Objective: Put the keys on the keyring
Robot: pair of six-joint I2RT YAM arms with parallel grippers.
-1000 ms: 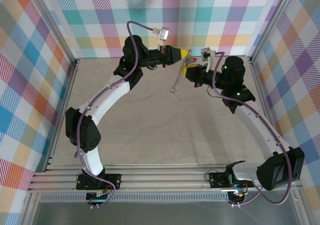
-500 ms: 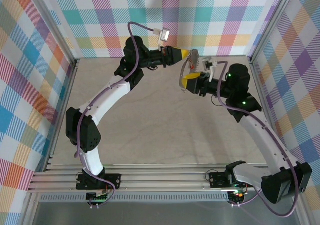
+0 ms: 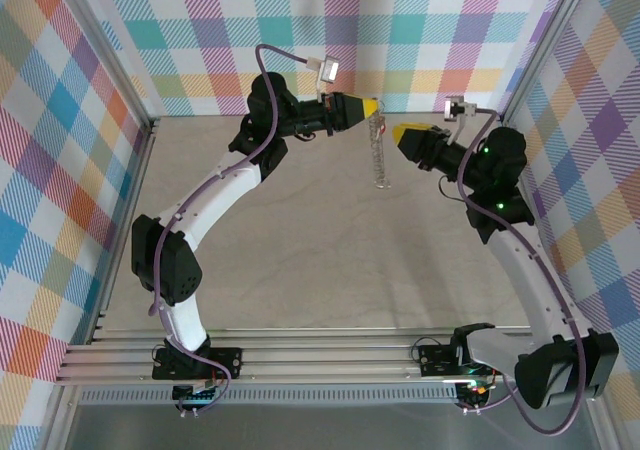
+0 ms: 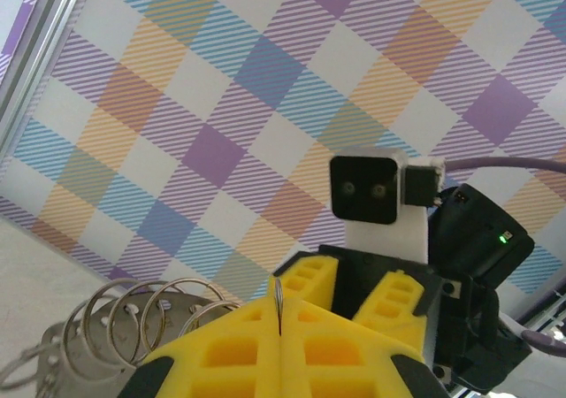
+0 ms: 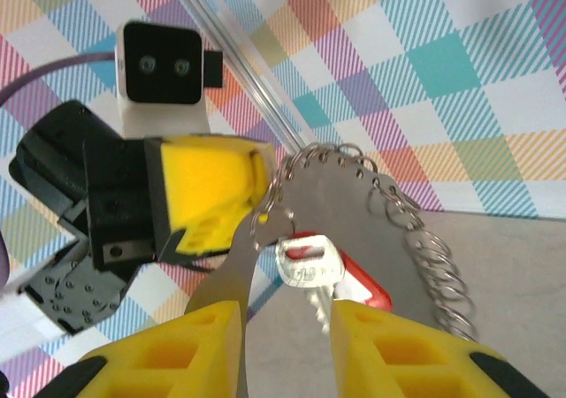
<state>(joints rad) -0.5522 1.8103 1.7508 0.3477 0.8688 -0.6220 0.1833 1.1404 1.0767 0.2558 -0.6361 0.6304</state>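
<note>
My left gripper [image 3: 370, 104] is shut on one wire ring of the keyring [image 3: 379, 150], which hangs straight down from it above the table. Seen from the right wrist, the keyring [image 5: 354, 203] is a flat grey metal piece edged with several wire rings. A silver key beside a red tag [image 5: 311, 262] dangles against it, just below the left gripper [image 5: 212, 190]. My right gripper [image 5: 285, 349] stands open a short way off, the key's blade ahead of the gap and touching neither finger. The left wrist view has the thin ring [image 4: 279, 299] pinched edge-on between the left gripper's fingers.
Checked walls close the cell at the back and both sides, with aluminium posts [image 3: 520, 80] at the corners. Both grippers are high near the back wall. The beige table [image 3: 330, 260] lies below them, and a rail [image 3: 330, 355] runs along the near edge.
My right gripper has opened, released the keyring and drawn back to the right. The keyring has swung from a slant into a straight hang under the unmoved left gripper.
</note>
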